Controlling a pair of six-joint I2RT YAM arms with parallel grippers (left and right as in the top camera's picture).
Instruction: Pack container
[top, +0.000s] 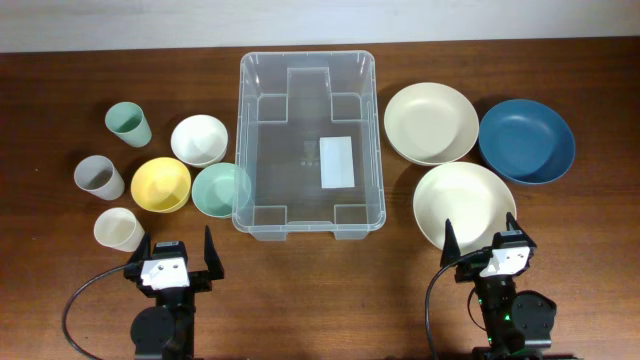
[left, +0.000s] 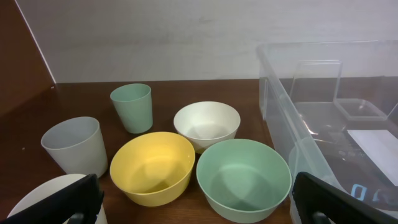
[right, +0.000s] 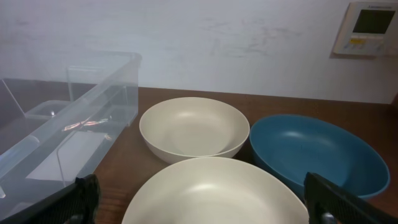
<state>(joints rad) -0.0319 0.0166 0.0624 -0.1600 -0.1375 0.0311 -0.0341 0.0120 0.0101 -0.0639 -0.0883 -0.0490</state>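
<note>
The clear plastic container stands in the middle of the table, empty, with a white label on its base; it also shows in the left wrist view and the right wrist view. My left gripper is open and empty at the front left, just before the cream cup. My right gripper is open and empty at the front right, at the near rim of a cream bowl. In the left wrist view the fingers frame a yellow bowl and a mint bowl.
Left of the container: green cup, grey cup, white bowl, yellow bowl, mint bowl touching the container's side. Right: second cream bowl and blue bowl.
</note>
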